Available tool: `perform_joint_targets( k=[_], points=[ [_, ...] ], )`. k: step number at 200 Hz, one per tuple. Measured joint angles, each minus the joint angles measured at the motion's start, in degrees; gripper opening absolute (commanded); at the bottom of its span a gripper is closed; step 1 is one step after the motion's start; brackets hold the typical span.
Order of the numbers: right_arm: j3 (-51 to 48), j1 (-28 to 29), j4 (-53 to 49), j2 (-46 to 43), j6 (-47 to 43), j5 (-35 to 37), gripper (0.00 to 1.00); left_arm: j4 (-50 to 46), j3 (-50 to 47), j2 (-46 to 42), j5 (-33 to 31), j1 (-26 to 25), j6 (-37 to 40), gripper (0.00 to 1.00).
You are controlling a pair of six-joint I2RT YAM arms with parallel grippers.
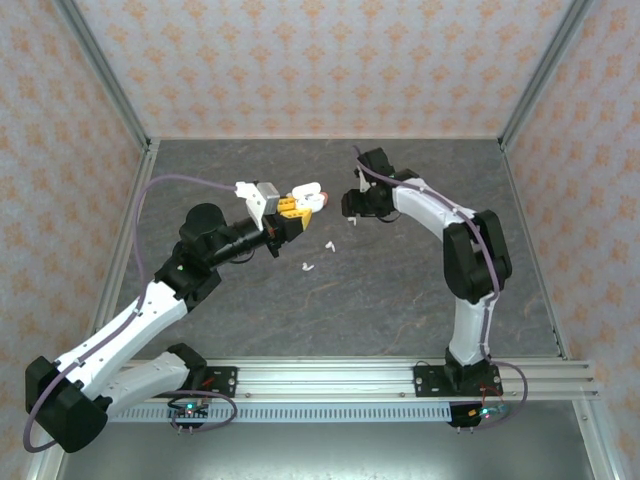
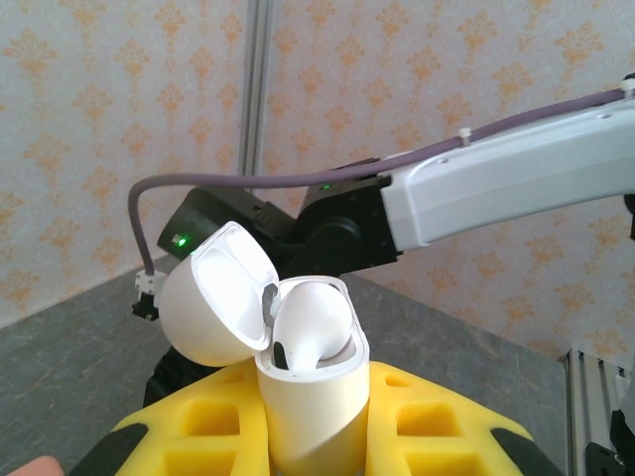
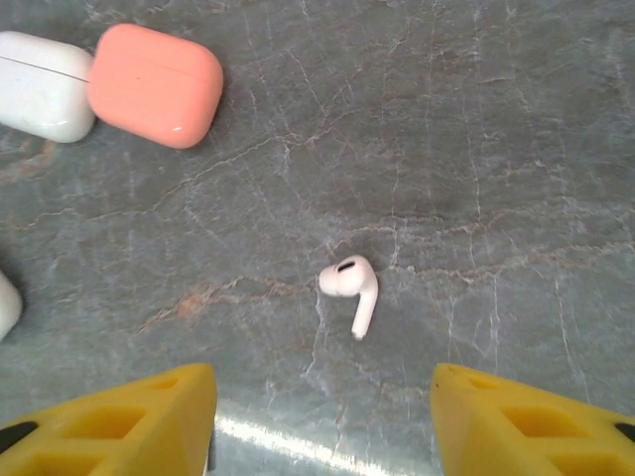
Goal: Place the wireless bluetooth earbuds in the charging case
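The left gripper [image 1: 292,207] is clenched on an open white charging case [image 2: 313,397]. Its yellow fingers [image 2: 189,426] press the body from both sides and hold it upright. The lid [image 2: 213,297] is swung back to the left on its hinge. A seated earbud [image 2: 319,315], white, rests inside the case with its rounded head above the rim.

From above, a second earbud [image 1: 308,266] and a third earbud [image 1: 327,245] lie on the grey table [image 1: 400,300] between the two arms, near each other but apart.

The right gripper [image 1: 352,212] hangs over the table with its jaws standing apart and nothing between them. In the right wrist view a stemmed earbud [image 3: 349,290] lies on the stone ahead of the yellow fingertips [image 3: 149,407], touching neither; it may be one of the two seen from above, though I cannot tell which. At upper left a closed coral-pink case [image 3: 154,84] sits right against a closed white case [image 3: 40,84].
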Motion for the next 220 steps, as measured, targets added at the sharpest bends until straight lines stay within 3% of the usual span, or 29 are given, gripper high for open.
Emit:
perform_joint_targets(
  k=[90,220],
  points=[
    [12.9,2.32,-7.13,13.55,-4.04,4.31,0.52,-0.09,0.0,0.02,-0.37,0.0,0.0,0.0],
    [15.21,3.23,-9.99,16.63,-5.31,6.03,0.48,-1.36,0.0,0.02,-0.44,0.0,0.02,0.0]
  ],
)
